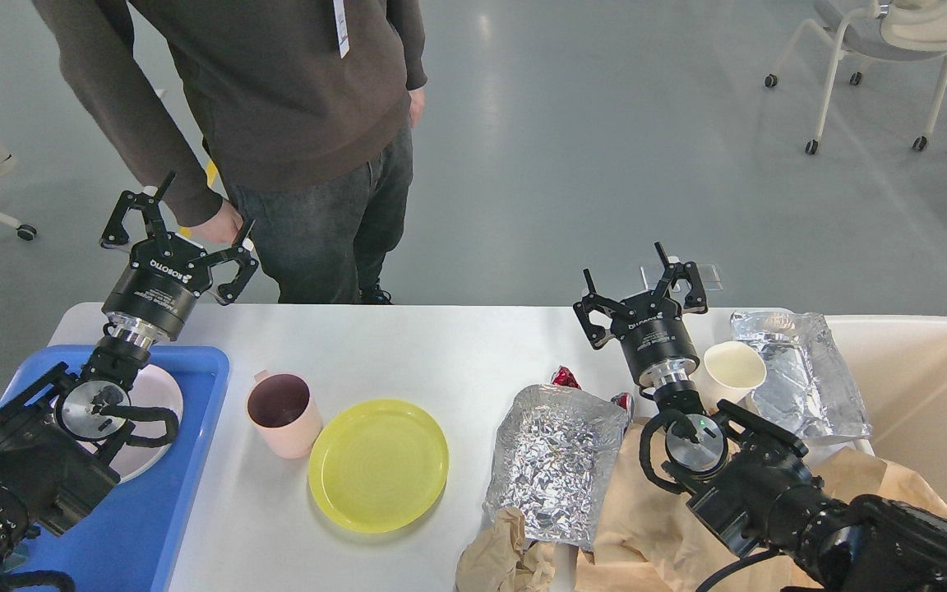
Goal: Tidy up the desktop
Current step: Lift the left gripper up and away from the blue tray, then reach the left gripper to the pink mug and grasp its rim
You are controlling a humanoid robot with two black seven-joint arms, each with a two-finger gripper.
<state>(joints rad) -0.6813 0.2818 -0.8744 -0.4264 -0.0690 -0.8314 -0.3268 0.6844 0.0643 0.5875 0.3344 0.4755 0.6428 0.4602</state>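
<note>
Desktop spans the view, bare room along its far edge. Blue tray at left edge, beige bin at right. Yellow plate mid-front. 2 grippers, left & right, both spread wide, holding nothing.

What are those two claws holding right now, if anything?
Nothing. The left gripper and the right gripper are both open and empty, raised above the desktop.
</note>
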